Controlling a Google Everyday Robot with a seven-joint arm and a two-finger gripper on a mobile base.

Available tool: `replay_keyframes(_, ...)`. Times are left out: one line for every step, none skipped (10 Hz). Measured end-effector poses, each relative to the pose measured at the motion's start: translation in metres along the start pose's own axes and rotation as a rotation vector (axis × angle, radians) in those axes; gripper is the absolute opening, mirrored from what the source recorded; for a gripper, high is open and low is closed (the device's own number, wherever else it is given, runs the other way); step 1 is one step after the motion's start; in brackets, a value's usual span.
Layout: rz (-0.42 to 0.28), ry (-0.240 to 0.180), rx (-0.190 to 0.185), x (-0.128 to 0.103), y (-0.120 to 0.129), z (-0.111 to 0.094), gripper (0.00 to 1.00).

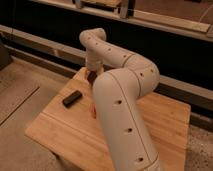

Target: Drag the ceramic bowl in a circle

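The one camera looks down from high up beside the robot's arm, close over its bulky near link, facing across the wooden worktop toward the gripper at the far edge.

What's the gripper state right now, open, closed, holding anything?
Gripper: down at the ceramic bowl near the far edge of the wooden table; part open; whether it is holding anything cannot be told, since the arm hides it.

The table is pale, smooth, matt wood with visible grain, the arm a smooth cream plastic-looking shell with a soft sheen down to the gripper at the dark ceramic bowl by the far edge, and the black block is matt.
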Motion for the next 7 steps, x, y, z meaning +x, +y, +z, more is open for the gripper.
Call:
replay_keyframes(-0.064,-0.028,0.022,-0.008,0.003,-0.003,0.65)
replay_keyframes(-0.149,-0.058,0.033,-0.018,0.008,-0.008,0.65)
replay_keyframes(-0.216,-0.077,0.037,-0.026,0.009,-0.011,0.65)
replay_keyframes(-0.286,-0.095,0.038,-0.034,0.011,-0.015,0.65)
replay_keyframes(-0.355,-0.109,0.029,-0.040,0.014,-0.018,0.65)
replay_keyframes(-0.415,-0.121,0.004,-0.044,0.017,-0.024,0.65)
replay_keyframes(-0.437,-0.124,-0.022,-0.045,0.021,-0.027,0.65)
